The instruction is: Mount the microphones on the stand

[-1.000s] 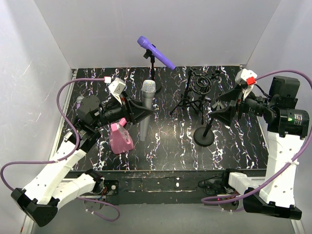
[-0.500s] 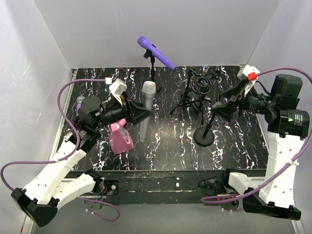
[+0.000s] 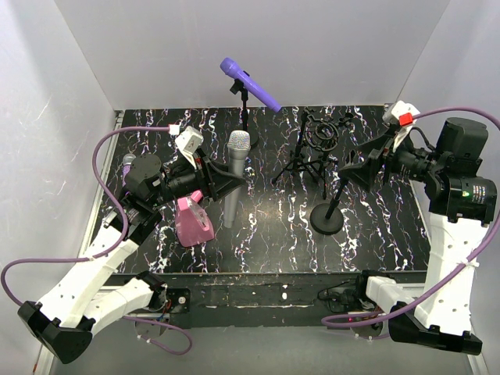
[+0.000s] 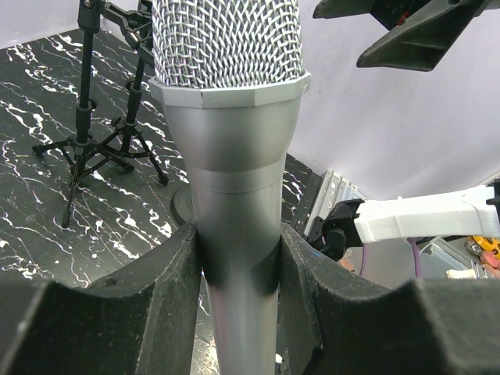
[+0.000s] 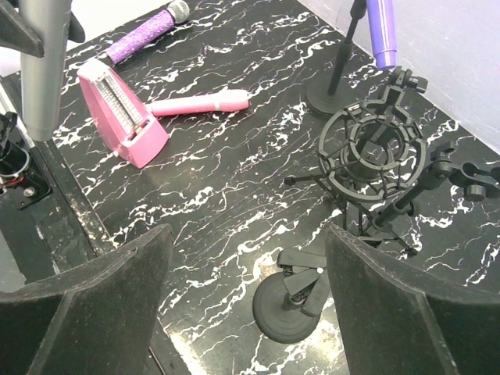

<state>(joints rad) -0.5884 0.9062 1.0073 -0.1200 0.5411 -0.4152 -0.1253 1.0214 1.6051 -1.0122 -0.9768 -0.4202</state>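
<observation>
My left gripper (image 3: 226, 184) is shut on the silver-grey microphone (image 3: 234, 178) and holds it upright, mesh head up, above the table; the left wrist view shows my fingers clamped on its body (image 4: 234, 195). The plain purple microphone (image 3: 251, 84) sits in the back stand's clip. The pink microphone (image 5: 199, 102) and the glittery purple microphone (image 5: 144, 33) lie on the table. My right gripper (image 3: 353, 168) is open and empty, above the round-base stand (image 5: 301, 301) with its empty clip. This stand also shows in the top view (image 3: 326, 217).
A black tripod stand with a ring shock mount (image 3: 319, 139) stands between the two clip stands. A pink metronome (image 3: 193, 223) sits below my left gripper. White walls enclose the black marbled table (image 3: 266, 242) on the left, back and right.
My right gripper has moved only slightly and is still above the round-base stand. My left gripper and the silver-grey microphone have barely moved.
</observation>
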